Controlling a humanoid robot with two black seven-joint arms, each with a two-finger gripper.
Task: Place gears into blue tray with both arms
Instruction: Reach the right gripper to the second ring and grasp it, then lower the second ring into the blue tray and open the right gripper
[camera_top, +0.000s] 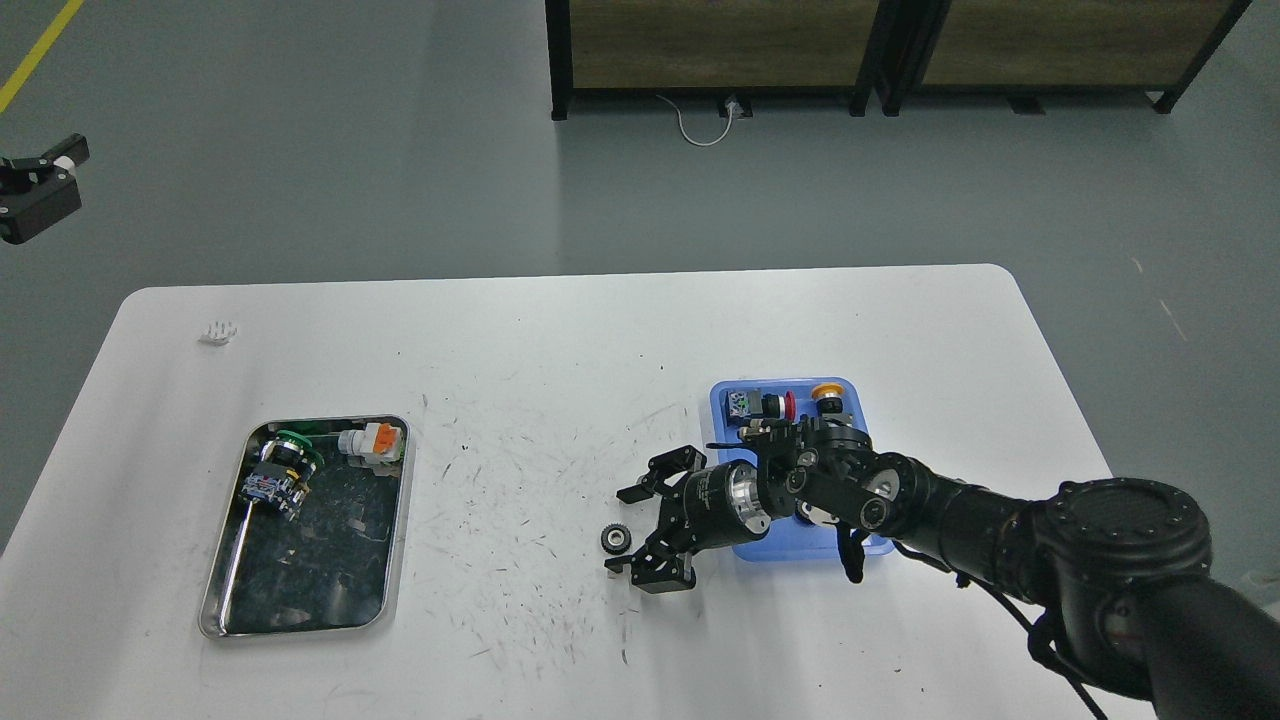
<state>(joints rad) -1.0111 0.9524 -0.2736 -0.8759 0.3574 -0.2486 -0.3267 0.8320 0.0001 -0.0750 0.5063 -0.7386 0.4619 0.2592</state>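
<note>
Far left edge, above table level: left gripper (35, 190), black clamp body with a pale tip, small and partly cut off by the frame. Cannot tell whether fingers apart or together. Well apart from everything on the table.

On the white table (560, 340), near back-left corner: small white object (218, 333), too small to identify.

Left part of table: steel tray (305, 527), shiny rim, dark bottom. Inside, at its far end: green-capped push-button switch (285, 465) and a white-and-orange switch block (372, 441). All well left of the right gripper's fingers.

Table centre: scuffed, dark scratch marks.

Gear (616, 540): black toothed wheel, pale centre hole, flat on the table. Between the right gripper's fingertips, closer to the near one, apparently not touching. Outside the blue tray.

Right gripper (640, 530): pointing left, low over the table, fingers spread wide apart, nothing clamped. Far finger (665, 473) up-left, near finger (655, 570) down-left. Silver ring on the wrist behind.

Behind the fingers, to the right: blue tray (725, 400), mostly covered by wrist and forearm. In its far end: red-capped switch (775, 405) and yellow-capped switch (827, 394). Second gear not visible; rest of tray interior hidden by the arm.

Right arm (1000, 540) entering from lower right corner.
</note>
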